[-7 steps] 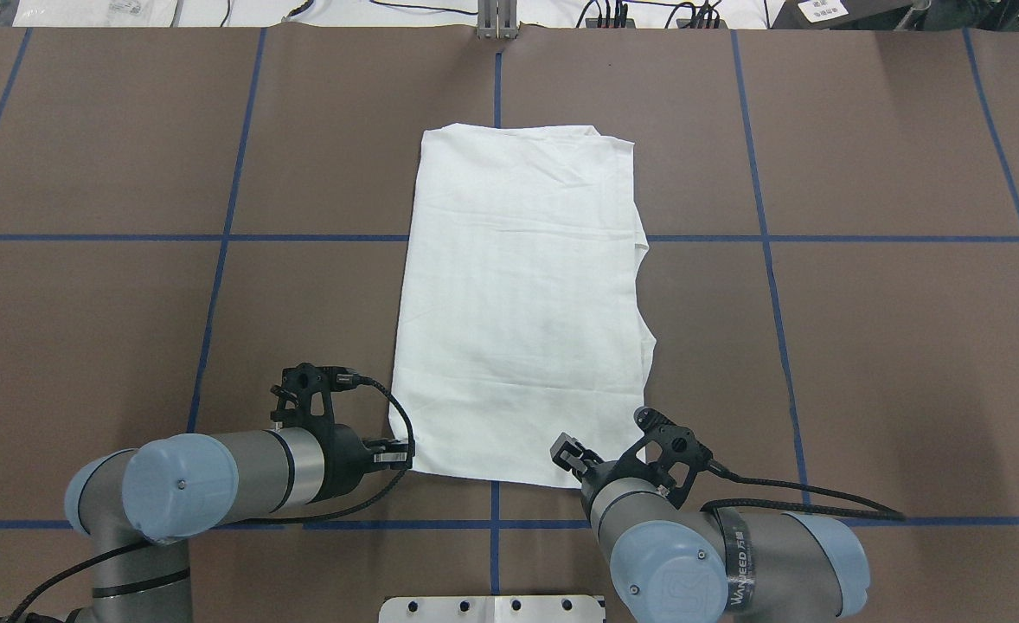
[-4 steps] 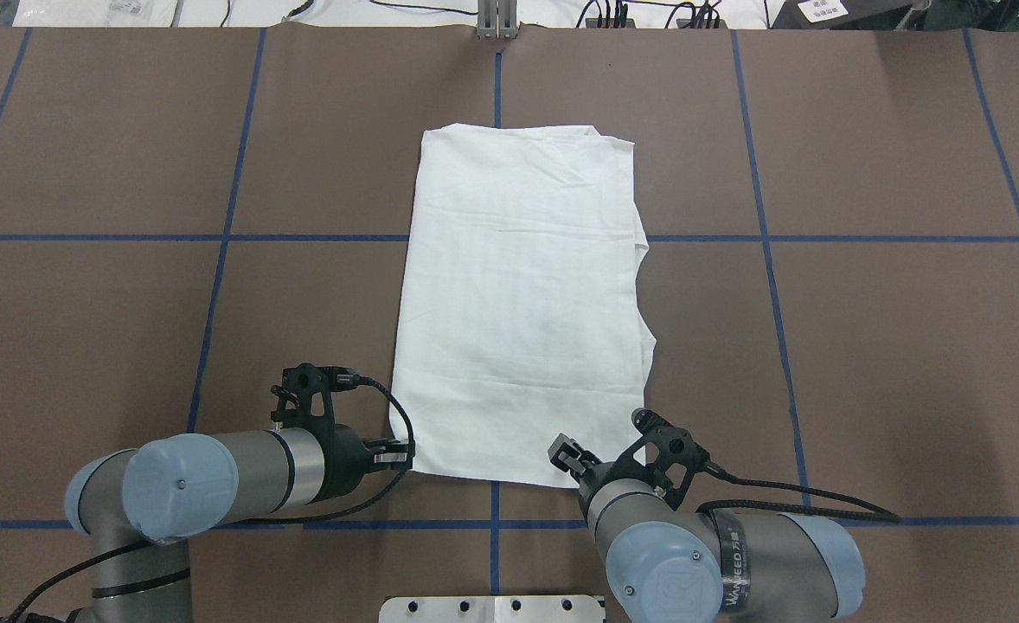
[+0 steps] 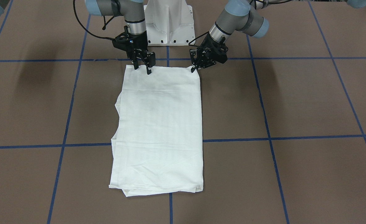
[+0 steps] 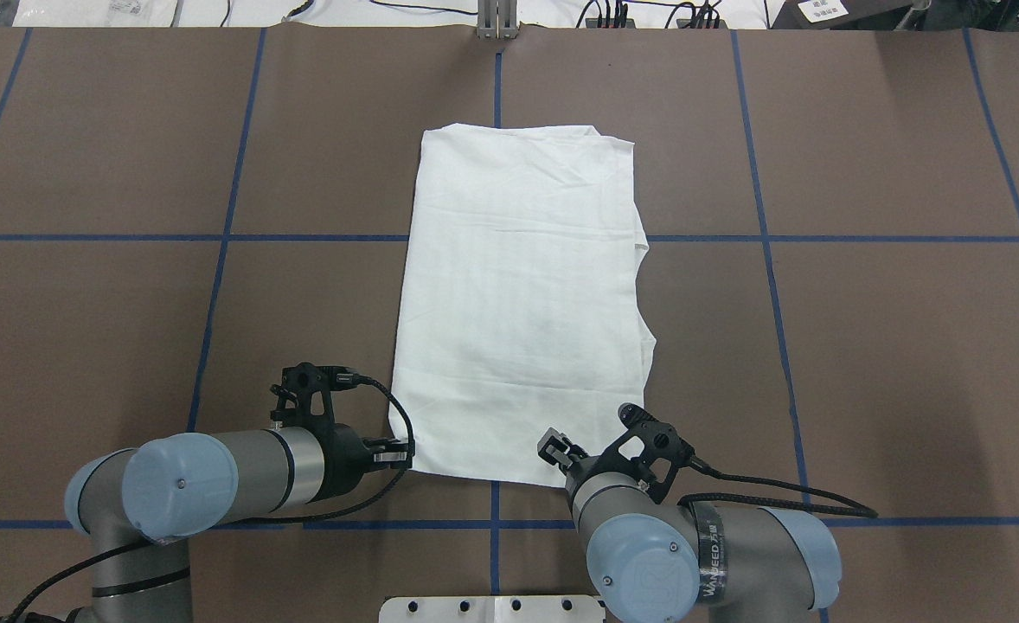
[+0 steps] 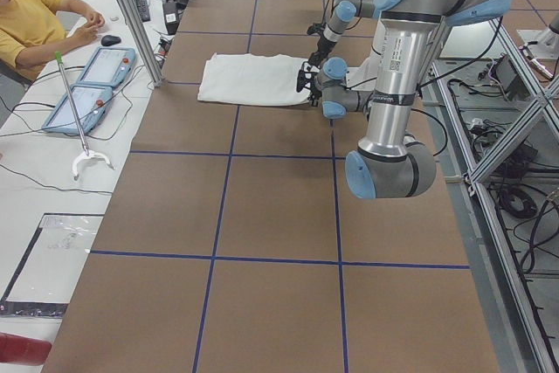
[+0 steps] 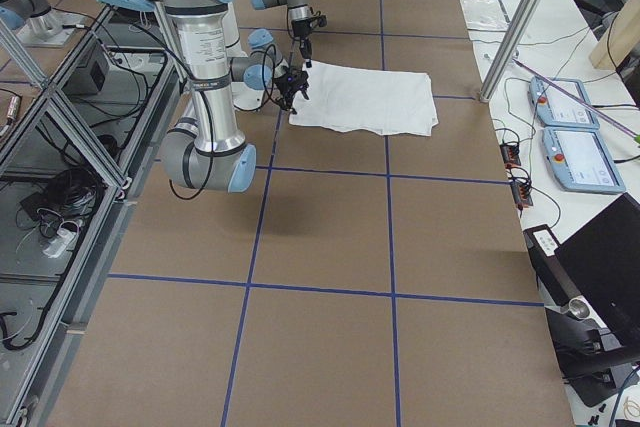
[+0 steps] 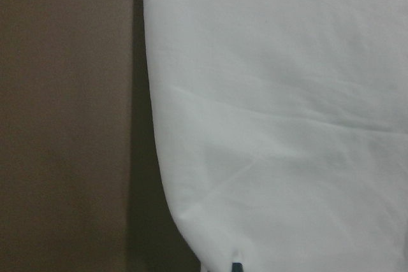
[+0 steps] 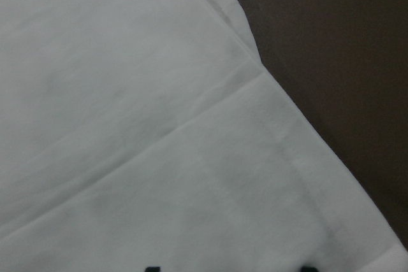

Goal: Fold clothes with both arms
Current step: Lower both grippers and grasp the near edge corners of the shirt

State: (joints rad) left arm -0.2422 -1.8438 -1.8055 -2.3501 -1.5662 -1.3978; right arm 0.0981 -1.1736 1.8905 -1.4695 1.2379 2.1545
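Grip first: my right gripper (image 4: 554,448) is spread wide, both tips resting on the cloth with nothing pinched, while my left gripper (image 4: 399,455) sits at the cloth's edge and it has closed. Both hands are at the near hem of the shirt (image 4: 522,285), the left at its 7 o'clock corner and the right at its 5 o'clock corner, so each arm is nearest its own corner. From either hand the whole shirt runs away toward 12 o'clock, with its long axis on the 6-to-12 line. It lies flat as a tall rectangle in the middle of the table (image 4: 864,346). The 9 o'clock side is straight, and the 3 o'clock side is wavier where layers step out. I judge the coming move to be a pinch on the 5 o'clock corner and a carry toward 12 o'clock, laying the near hem over the far end. Bare table lies at 9 and 3 o'clock and beyond the far end. Only the pedestal (image 4: 492,608) sits close, behind me at 6 o'clock.
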